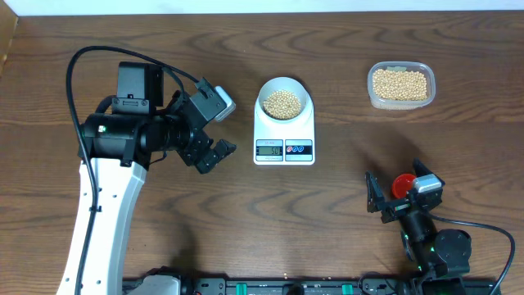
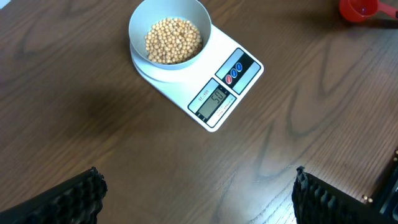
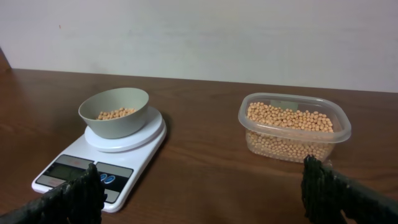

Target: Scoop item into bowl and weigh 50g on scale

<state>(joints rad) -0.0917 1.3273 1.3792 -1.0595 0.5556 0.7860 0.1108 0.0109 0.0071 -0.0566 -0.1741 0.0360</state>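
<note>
One dark wooden table (image 1: 98,41), white wall (image 3: 199,31) behind, scale (image 1: 284,131) near middle

The overhead view looks straight down on the whole table (image 1: 246,229). The left wrist view tilts steeply down, close above the scale (image 2: 245,71) and bowl (image 2: 171,9). The right wrist view sits low — near table height — facing the wall (image 3: 199,31). All three share scale and bowl.

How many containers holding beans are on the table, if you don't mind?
2. The bowl sits on the scale; the clear tub stands apart, right of the scale in the overhead view. None appears hidden.
</note>
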